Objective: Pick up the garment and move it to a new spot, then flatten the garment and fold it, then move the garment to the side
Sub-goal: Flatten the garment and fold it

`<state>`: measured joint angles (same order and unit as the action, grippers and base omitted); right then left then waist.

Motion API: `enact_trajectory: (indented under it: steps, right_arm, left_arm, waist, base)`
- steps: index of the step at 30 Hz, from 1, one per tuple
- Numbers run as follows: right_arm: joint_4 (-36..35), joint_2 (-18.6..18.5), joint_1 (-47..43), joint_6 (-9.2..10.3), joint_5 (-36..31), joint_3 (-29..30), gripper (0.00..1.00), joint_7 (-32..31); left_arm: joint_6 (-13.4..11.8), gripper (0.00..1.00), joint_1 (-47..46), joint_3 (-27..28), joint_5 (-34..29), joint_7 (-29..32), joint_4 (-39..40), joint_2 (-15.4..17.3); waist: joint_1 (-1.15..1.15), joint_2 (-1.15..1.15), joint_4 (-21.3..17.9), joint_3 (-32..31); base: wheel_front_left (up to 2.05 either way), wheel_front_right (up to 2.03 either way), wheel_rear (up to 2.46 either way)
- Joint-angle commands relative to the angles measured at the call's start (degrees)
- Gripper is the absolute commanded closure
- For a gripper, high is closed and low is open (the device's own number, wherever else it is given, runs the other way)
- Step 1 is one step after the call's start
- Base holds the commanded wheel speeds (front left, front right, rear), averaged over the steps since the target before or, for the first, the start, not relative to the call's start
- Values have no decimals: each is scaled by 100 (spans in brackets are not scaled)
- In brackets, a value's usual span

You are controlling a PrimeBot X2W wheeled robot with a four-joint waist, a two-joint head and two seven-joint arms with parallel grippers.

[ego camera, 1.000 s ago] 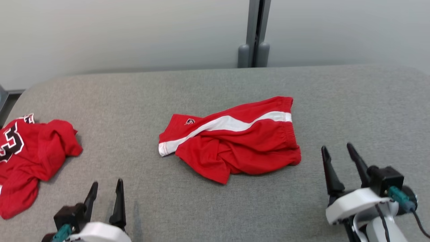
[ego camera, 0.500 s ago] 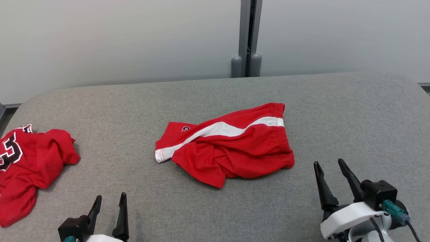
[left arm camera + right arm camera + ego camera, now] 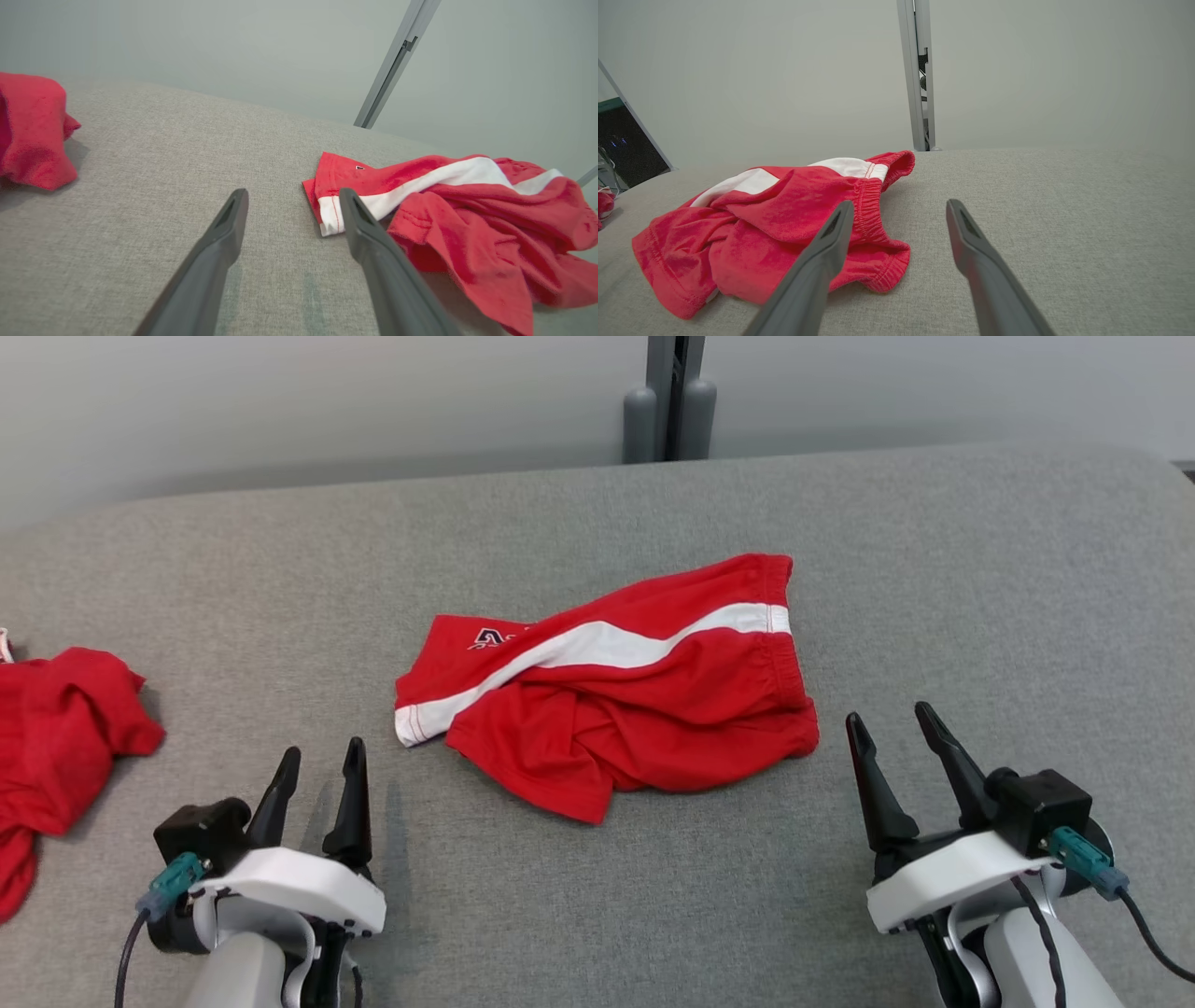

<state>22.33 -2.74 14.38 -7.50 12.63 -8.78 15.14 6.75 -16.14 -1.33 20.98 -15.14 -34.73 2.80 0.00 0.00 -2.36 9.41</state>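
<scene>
Head view has tilted down over the surface [image 3: 980,569], red shorts [image 3: 607,681] mid-frame as crumpled as before, my left pincer [image 3: 322,754] and right pincer [image 3: 887,714] gaping empty, pickup unstarted.

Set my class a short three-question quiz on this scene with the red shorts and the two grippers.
1. True or false: the right gripper is clamped on the red shorts.
2. The stripe across the shorts is: A white, B black, C blue.
3. Fill in: the other red garment lies on the robot's ___ side.
Key: 1 false; 2 A; 3 left.
</scene>
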Motion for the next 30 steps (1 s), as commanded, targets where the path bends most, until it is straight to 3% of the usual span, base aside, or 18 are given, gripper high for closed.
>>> enact_trajectory:
  steps: [1, 12, 23, 24, 26, 27, 30]
  right_arm:
    - [-42, -33, 78, 1, 14, -7, 0, 0]
    - [-133, -33, 389, 1, 75, -109, 0, 0]
    - [-163, -34, 478, 1, 21, -50, 0, 0]
    - [-166, -34, 481, 1, 17, -45, 0, 0]
    - [-183, -32, 488, 1, -14, -43, 0, 0]
    - [-180, -34, 489, 2, -2, -33, 0, 0]
    - [-111, -31, 519, 1, 40, -31, 0, -1]
  left_arm:
    - [30, 0, -121, -25, 71, -1, -33, 21]
    - [73, 0, -710, -763, 905, 0, -538, 80]
    - [75, 0, -739, -998, 1128, 0, -501, 174]
    - [75, 40, -765, -1108, 1147, 0, -503, 203]
    - [76, 84, -839, -1228, 1236, 0, -471, 256]
    - [76, 100, -851, -1272, 1263, 0, -461, 285]
    - [75, 100, -886, -1274, 1329, 0, -416, 355]
  waist:
    - [0, 0, -105, 183]
    - [0, 0, -266, 647]
    - [0, 0, -239, 762]
    - [0, 0, -229, 770]
    - [0, 0, -204, 777]
    - [0, 0, -189, 781]
    - [0, 0, -131, 777]
  base:
    - [0, 0, 0]
    - [0, 0, 0]
    - [0, 0, 0]
    - [0, 0, 0]
    - [0, 0, 0]
    - [0, 0, 0]
    - [0, 0, 0]
